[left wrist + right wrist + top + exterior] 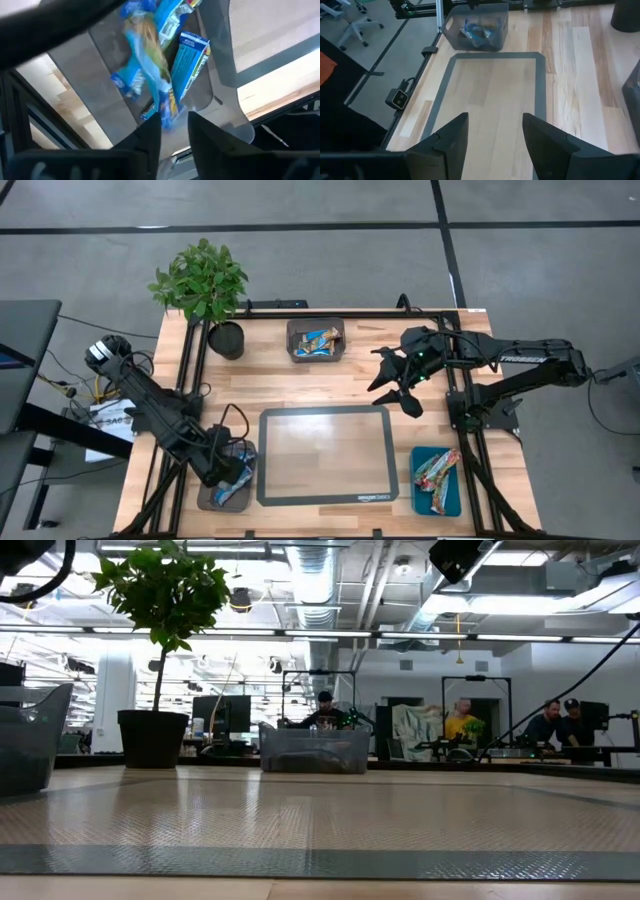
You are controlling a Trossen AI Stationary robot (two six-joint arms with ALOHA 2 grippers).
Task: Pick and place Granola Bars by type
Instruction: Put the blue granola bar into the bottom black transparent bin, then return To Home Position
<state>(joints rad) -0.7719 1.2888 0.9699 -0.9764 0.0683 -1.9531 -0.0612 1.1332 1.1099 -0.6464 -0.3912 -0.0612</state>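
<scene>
The left gripper (228,472) stood directly over the grey bin (206,498) at the near-left corner of the table, just beside the left edge of the framed mat (324,498). In the left wrist view its two fingers (150,140) stood slightly apart, with the end of a blue-wrapped bar (150,80) lying at the gap between them; whether the fingers gripped that bar or had let it go could not be told. The bar ran lengthwise straight away from the fingertips into the bin, alongside a second blue bar (190,62) resting against the bin wall. The remaining Granola Bars lay in two other places: several in the far grey bin (316,340) at the back edge of the table, and several in the teal tray (437,480) at the near-right corner. The right gripper (400,380) hung above bare table between the far bin and the teal tray, fingers partly open and holding nothing, as the right wrist view showed. By position, the right arm was judged nearer to both remaining groups of bars, while the left arm was committed at its own bin
</scene>
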